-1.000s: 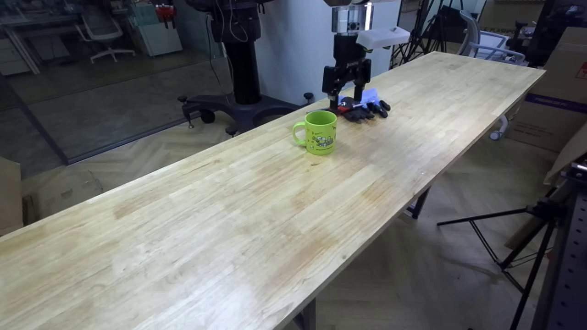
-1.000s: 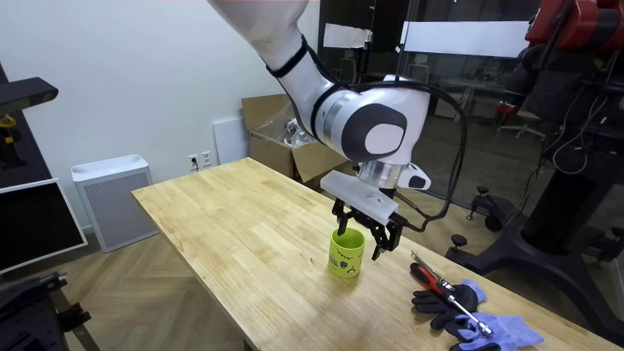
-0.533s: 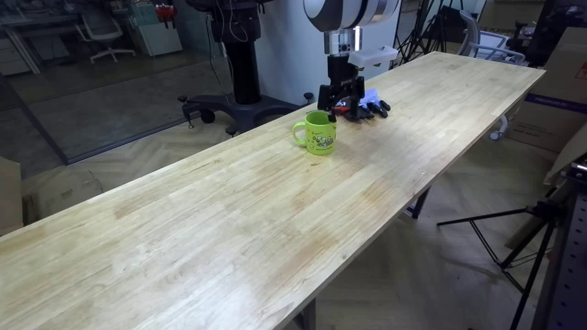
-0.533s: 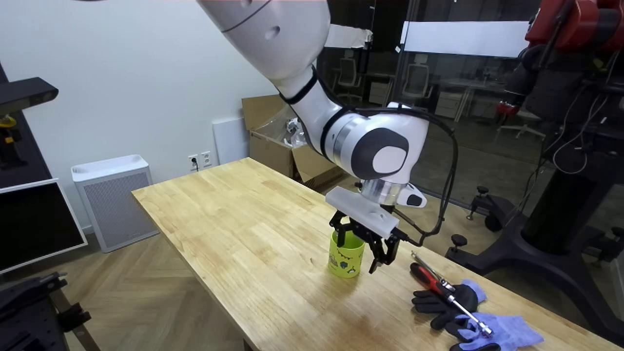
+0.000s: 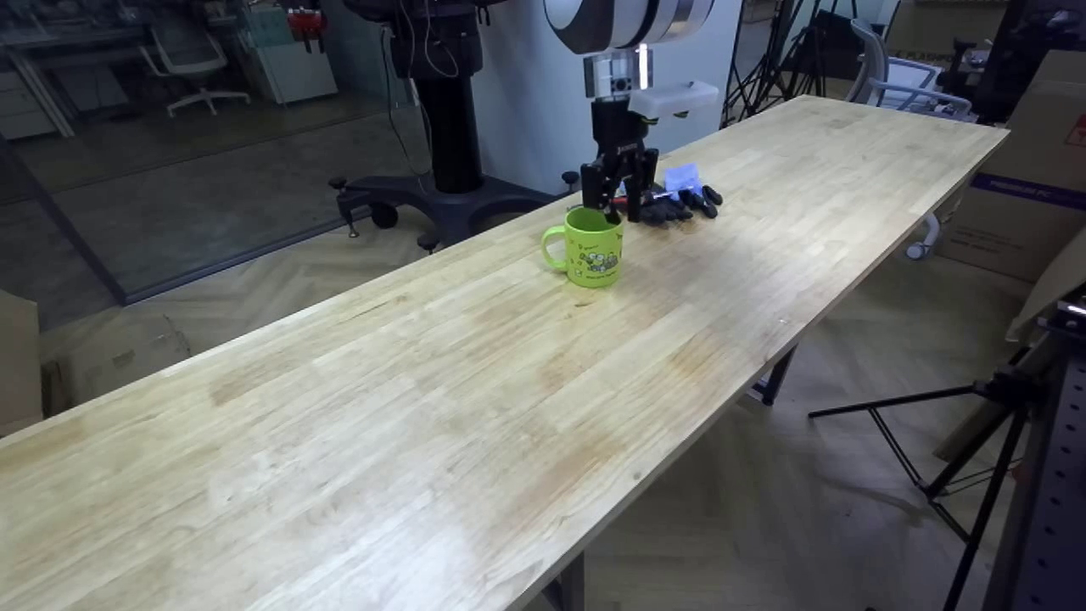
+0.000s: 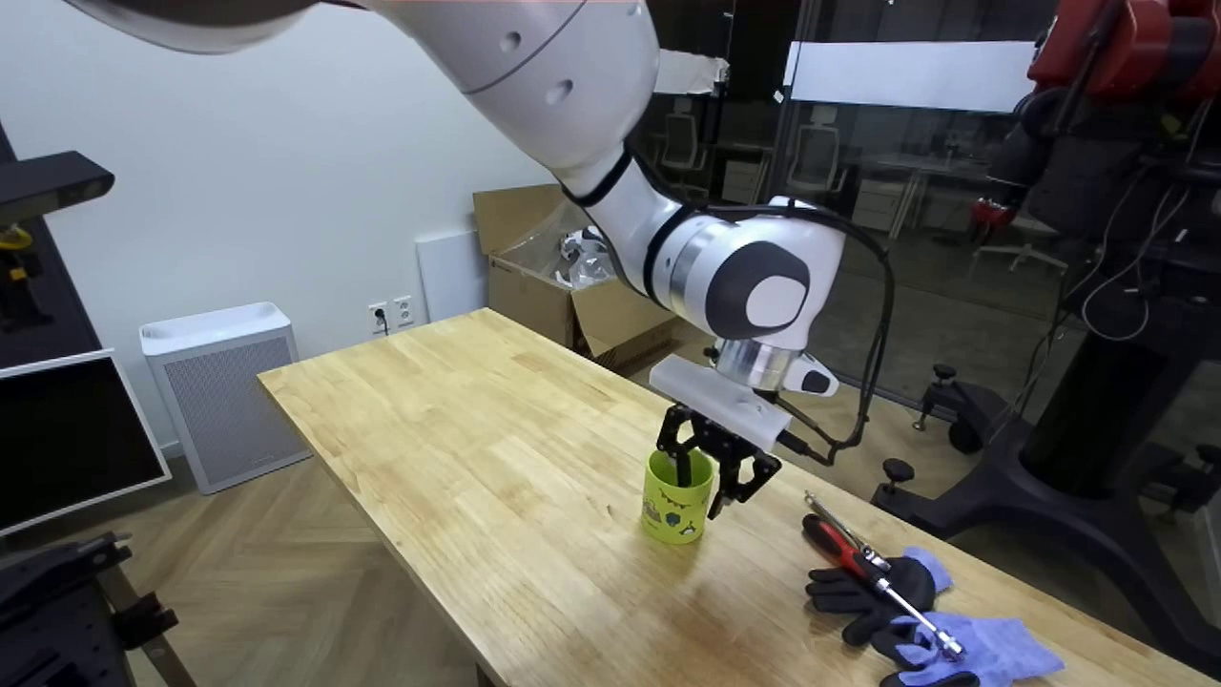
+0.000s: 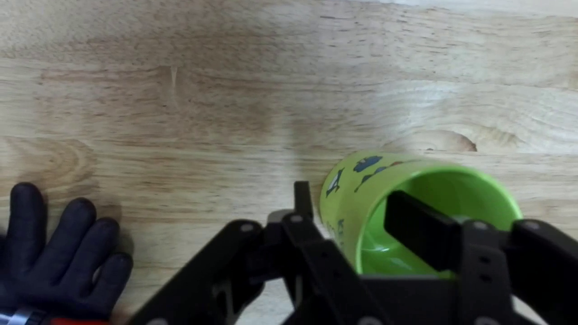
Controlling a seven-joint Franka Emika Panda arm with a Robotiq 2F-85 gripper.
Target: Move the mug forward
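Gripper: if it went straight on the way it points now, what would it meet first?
Most likely the floor of the mug: the gripper points down with one finger in the mug's mouth. The other finger, outside, is over the tabletop, which could come first; depth is unclear.

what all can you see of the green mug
The mug is bright lime green and cylindrical, with a shiny interior, a loop handle visible in an exterior view, and small drawings printed outside. It looks like glazed ceramic or plastic; I can't tell which. It stands upright on the wooden table, closer to one long edge and apart from the gloves. The gripper straddles its wall, one finger inside the mouth and one outside; whether either touches it is unclear.
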